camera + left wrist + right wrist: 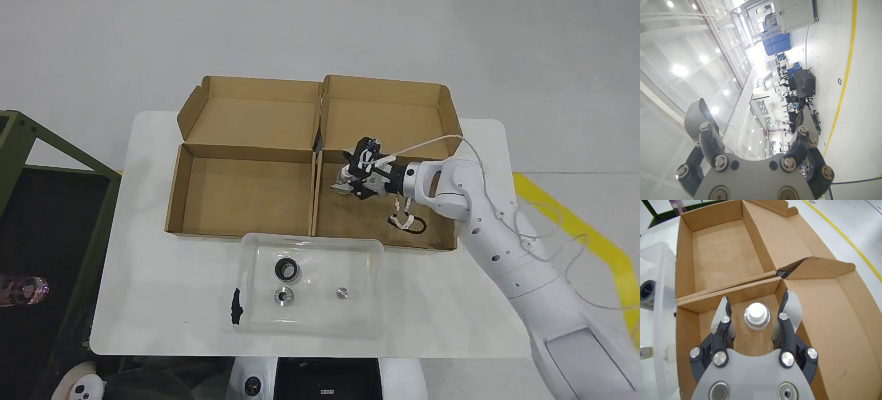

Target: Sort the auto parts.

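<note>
My right gripper [345,183] [757,300] hangs open above the right cardboard box [430,228] [838,317], near that box's corner by the left box. A small clear bottle with a white cap stands on the box floor below the two fingers, and neither finger touches it. In the clear plastic bin [370,250] [660,294] lie a black ring bearing [288,268] [647,291], a silver round part [284,295] and a small silver part [342,293]. My left gripper [750,113] is open with nothing in it and points out across the hall.
The left cardboard box [180,200] [721,255] stands open with a bare floor. Both boxes' lids are folded back at the far side. A small black object [236,307] sits at the bin's left edge. A dark green cart [40,190] stands left of the white table [150,290].
</note>
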